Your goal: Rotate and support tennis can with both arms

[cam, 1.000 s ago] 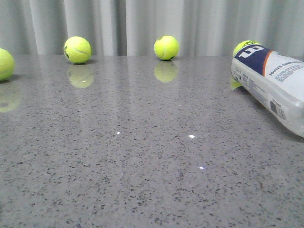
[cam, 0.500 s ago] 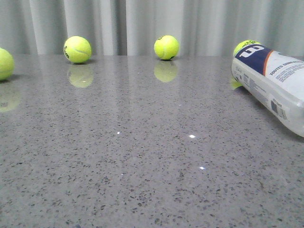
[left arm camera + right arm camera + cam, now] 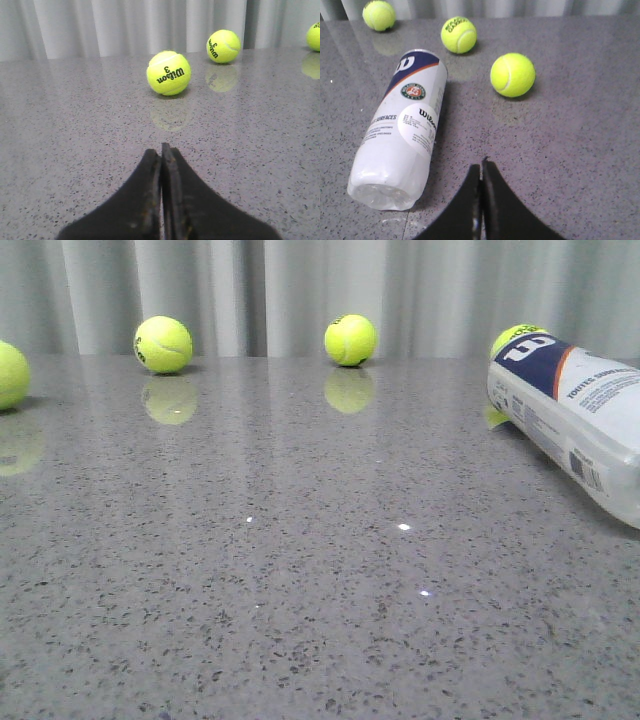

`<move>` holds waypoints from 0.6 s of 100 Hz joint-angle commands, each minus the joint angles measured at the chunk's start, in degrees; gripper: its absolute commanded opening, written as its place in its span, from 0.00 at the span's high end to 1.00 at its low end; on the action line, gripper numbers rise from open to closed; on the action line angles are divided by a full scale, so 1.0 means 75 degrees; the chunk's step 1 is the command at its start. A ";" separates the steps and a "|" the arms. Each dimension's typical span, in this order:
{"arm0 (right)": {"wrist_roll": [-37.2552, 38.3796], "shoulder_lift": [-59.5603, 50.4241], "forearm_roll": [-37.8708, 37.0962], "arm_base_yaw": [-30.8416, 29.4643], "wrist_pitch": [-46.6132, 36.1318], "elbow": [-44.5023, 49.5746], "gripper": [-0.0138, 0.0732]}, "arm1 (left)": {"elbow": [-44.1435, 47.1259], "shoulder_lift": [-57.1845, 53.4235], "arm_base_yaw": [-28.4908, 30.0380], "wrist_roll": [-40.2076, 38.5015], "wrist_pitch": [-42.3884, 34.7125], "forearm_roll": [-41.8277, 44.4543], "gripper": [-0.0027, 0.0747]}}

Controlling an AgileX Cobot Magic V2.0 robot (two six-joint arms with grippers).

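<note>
Nearest in the right wrist view, the right hand (image 3: 481, 167) hangs above the speckled grey counter (image 3: 300, 570) with its two black fingers pressed together, holding nothing. The tennis can (image 3: 400, 131) lies on its side on the counter just beside that hand and apart from it, its clear end nearer the hand and its navy end with the white W pointing away; nothing lies between hand and can. In the front view the can (image 3: 575, 420) sits at the right edge of the counter, tilted across it and partly cut off by the frame. Beyond the right hand one yellow-green tennis ball (image 3: 513, 75) rests in the open, a second ball (image 3: 458, 35) lies near the can's navy end, and a third (image 3: 379, 14) sits farther off by the curtain (image 3: 320, 290). The left hand (image 3: 161, 152) is likewise closed, fingers touching and empty, well apart from the can, which does not show in its view. Ahead of it lies a ball printed Wilson 3 (image 3: 168, 73), then another ball (image 3: 223, 46) farther back, and what seems to be a further ball (image 3: 314, 36) cut off at the frame's edge.
</note>
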 commanded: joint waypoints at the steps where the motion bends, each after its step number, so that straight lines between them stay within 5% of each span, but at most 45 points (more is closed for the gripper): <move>1: -0.0009 0.0725 0.0065 0.0023 -0.0222 -0.0601 0.88 | 0.0375 -0.0292 -0.0061 0.0000 -0.0586 -0.0006 0.99; 10: -0.0016 0.1394 0.0065 0.0023 0.0134 -0.1063 0.71 | 0.0375 -0.0292 -0.0061 0.0000 -0.0586 -0.0006 0.99; 30: -0.0015 0.2649 0.0097 0.0023 0.0750 -0.2020 0.07 | 0.0375 -0.0292 -0.0061 0.0000 -0.0586 -0.0006 0.99; 60: -0.0015 0.4289 0.1101 0.0293 0.1471 -0.3407 0.11 | 0.0375 -0.0292 -0.0061 0.0000 -0.0586 -0.0006 0.99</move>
